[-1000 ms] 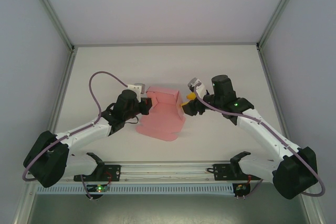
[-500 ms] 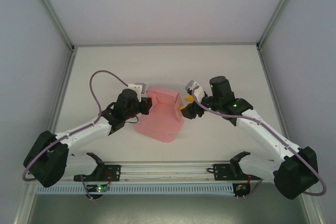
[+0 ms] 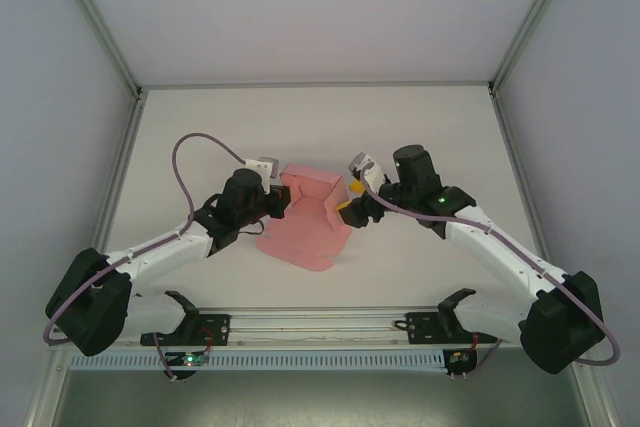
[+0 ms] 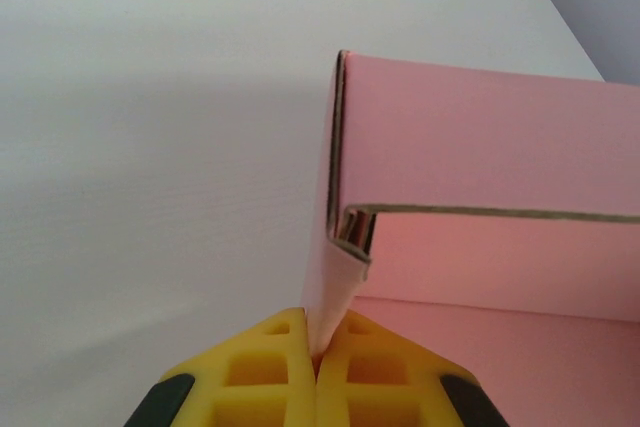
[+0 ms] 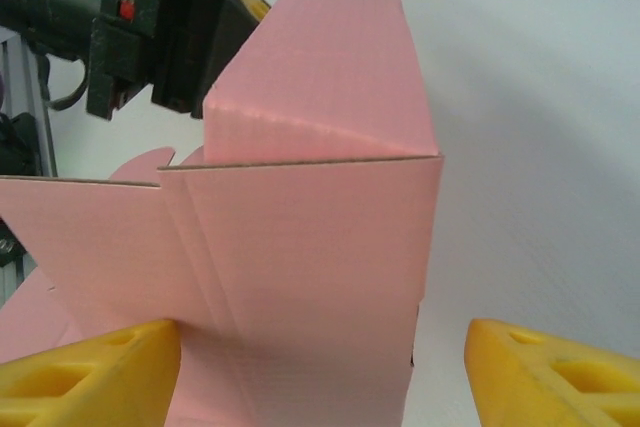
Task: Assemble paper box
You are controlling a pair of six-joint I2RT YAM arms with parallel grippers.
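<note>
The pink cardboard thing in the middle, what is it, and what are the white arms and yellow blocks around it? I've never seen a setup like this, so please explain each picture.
This is a robot with a left arm and a right arm, bolted at the near edge of a white table. The overhead picture looks down from above and behind them. Between them lies the paper box, a pink card sheet partly folded: some walls stand up and the rest lies flat. The other two pictures come from cameras on the wrists, so the yellow blocks are the grippers' own fingers. In the left wrist view, the left gripper is shut, pinching a thin flap of card. In the right wrist view, the right gripper is open in front of an upright wall, with a clear gap on one side, so it holds nothing.
</note>
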